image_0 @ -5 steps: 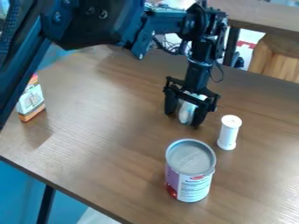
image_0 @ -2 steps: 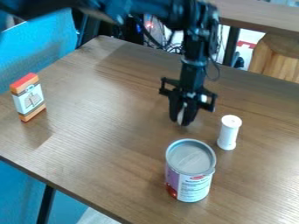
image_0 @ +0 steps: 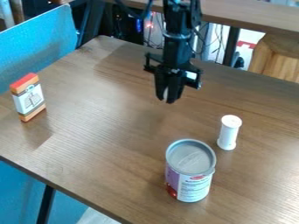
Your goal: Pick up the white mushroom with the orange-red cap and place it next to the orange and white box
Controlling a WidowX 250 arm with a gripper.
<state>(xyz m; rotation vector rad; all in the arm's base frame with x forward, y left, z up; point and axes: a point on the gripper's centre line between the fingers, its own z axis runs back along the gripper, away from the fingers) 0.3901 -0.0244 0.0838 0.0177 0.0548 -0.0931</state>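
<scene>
The gripper [image_0: 166,100] hangs over the back middle of the brown table [image_0: 105,135], pointing down. Its fingers are closed around a small white object [image_0: 166,93], mostly hidden by them. Down and to the right stands a white cylinder [image_0: 229,132] with wider ends, upright. Closer to the front is a can [image_0: 190,170] with a grey top and a purple and white label. A box [image_0: 29,97] in red, orange and white stands upright at the table's left side.
Behind the table are dark posts, cables and another wooden surface [image_0: 257,17]. A blue panel [image_0: 41,39] rises beyond the left edge. A wooden box [image_0: 277,59] is at the upper right.
The gripper's fingers have come closer together around the white object. Gripper and object have moved up and left in the view. The arm no longer covers the box's top.
</scene>
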